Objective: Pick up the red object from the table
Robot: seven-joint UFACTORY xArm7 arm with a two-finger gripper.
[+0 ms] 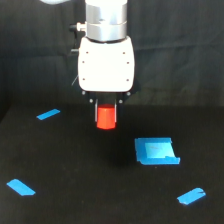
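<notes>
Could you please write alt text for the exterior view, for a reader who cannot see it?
A white robot arm's claw grips a small red object, apparently lifted above a black table. A blue square patch lies toward the view's right, and three blue tape strips are scattered around, against a black curtain.

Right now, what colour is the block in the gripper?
Orange-red block, seen best in the exterior view, held by the gripper.

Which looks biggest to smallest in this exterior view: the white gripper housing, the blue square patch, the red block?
1. White gripper housing
2. Blue square patch
3. Red block, between the fingers

The patch seems nearer the camera, so the last two stay unsure.
</notes>
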